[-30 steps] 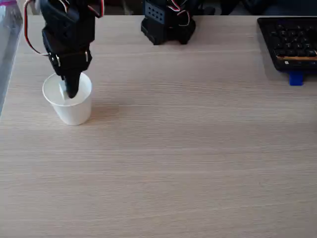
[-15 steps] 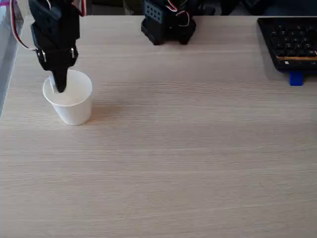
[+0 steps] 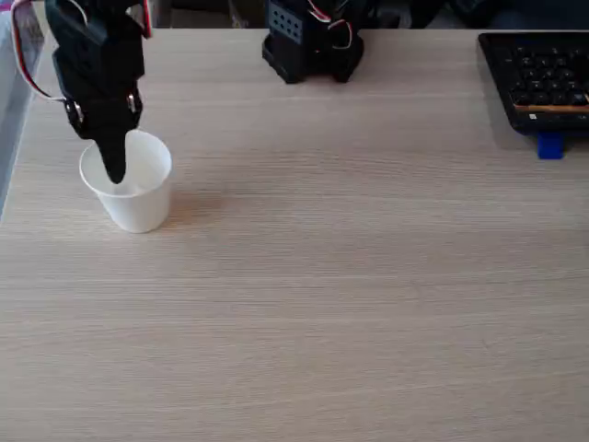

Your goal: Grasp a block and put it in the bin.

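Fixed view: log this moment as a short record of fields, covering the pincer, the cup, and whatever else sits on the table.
pincer: tip dipped in the cup's mouth, near its left rim; open or shut unclear
paper cup: white, upright, left side of the table
block: not discernible; cup interior is white and partly hidden
arm base: black, top centre
keyboard: black, top right corner
blue piece: small, just below the keyboard
table: pale wood grain
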